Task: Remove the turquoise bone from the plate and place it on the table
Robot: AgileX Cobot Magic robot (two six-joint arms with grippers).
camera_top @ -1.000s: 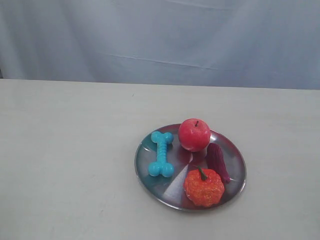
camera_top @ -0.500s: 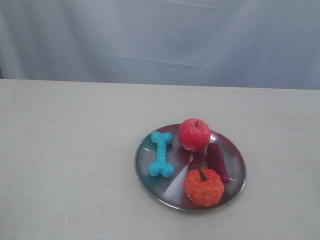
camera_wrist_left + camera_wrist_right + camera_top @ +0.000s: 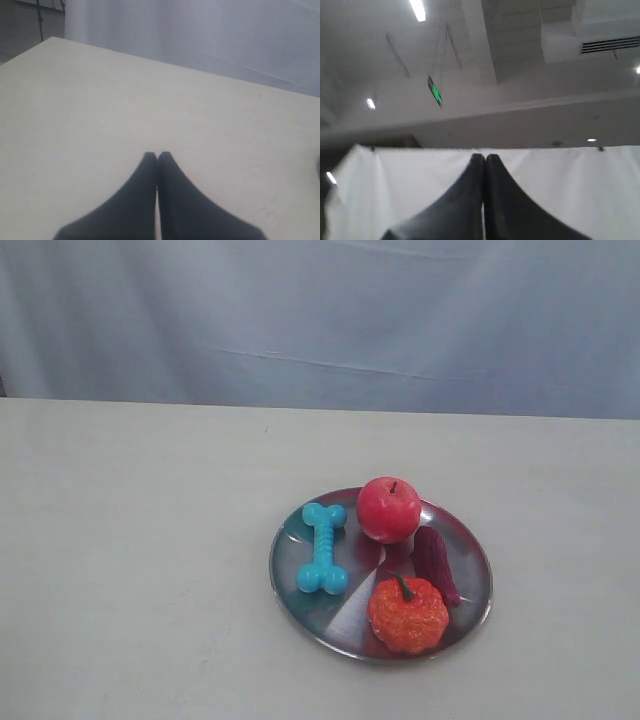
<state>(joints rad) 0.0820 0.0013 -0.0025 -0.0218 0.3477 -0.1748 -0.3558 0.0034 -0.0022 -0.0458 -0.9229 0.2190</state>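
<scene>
Clearly nothing is held: the left tool (image 3: pixel 157 159) and right tool (image 3: pixel 484 159) are both pinched together, empty. The turquoise bone (image 3: pixel 323 548) lies on the plate (image 3: pixel 330 618), leftward (apple (image 3: pixel 388 508) just beside it). Best to spread the right tool wide, then pinch across its narrow shaft.

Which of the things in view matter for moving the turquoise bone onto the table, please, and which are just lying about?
For the job: bone, plate, table.
Lying about: apple, pumpkin, purple vegetable.
</scene>
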